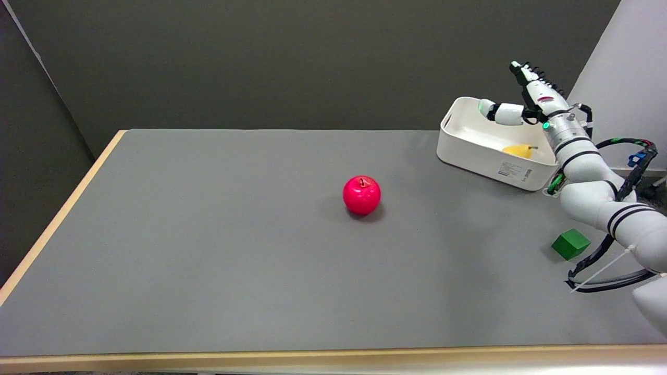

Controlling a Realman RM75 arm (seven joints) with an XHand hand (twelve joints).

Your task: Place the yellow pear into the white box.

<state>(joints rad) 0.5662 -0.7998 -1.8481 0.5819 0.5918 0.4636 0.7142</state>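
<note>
The yellow pear (518,150) lies inside the white box (471,151) at the table's far right, near the box's front wall. Only its top shows over the rim. My right hand (523,99) hangs in the air above the box's right end, fingers stretched upward and thumb pointing left over the box. It holds nothing and does not touch the pear.
A red apple (361,195) stands near the middle of the grey table. A green cube (570,244) sits by the right edge, just under my right forearm (599,192). Black cables loop beside the arm at the right.
</note>
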